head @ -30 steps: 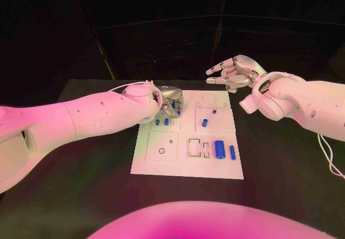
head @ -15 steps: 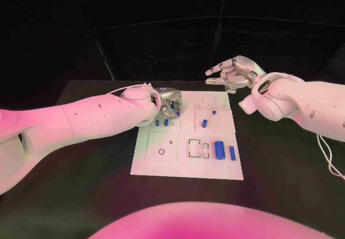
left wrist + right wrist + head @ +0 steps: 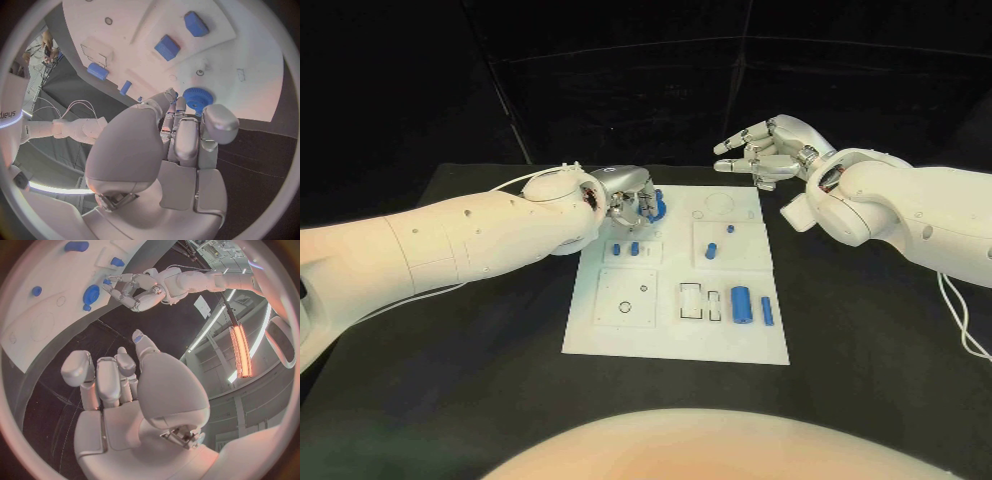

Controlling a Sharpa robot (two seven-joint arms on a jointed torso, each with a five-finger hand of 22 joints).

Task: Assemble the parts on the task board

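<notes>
The white task board (image 3: pixel 672 340) lies in the middle of the black table. A blue gear (image 3: pixel 656 207) lies flat on the board's far left part, also seen in the left wrist view as the gear (image 3: pixel 198 96). My left hand (image 3: pixel 626 193) hovers just left of it, fingers loosely bent, their tips close to the gear's edge and nothing in them. Two short blue pegs (image 3: pixel 625 245) stand nearer than the gear. My right hand (image 3: pixel 766 150) is raised beyond the board's far right corner, fingers apart and holding nothing.
More blue parts sit on the board: two small pegs (image 3: pixel 714 246) near the middle right, a thick cylinder (image 3: pixel 740 301) and a thin rod (image 3: pixel 766 307) at the near right. Empty recesses (image 3: pixel 626 296) mark the near left. Bare table (image 3: pixel 473 340) surrounds the board.
My left hand has drawn back to the left and uncovered the blue gear, which now lies in the open on the board. The right hand has barely moved.
</notes>
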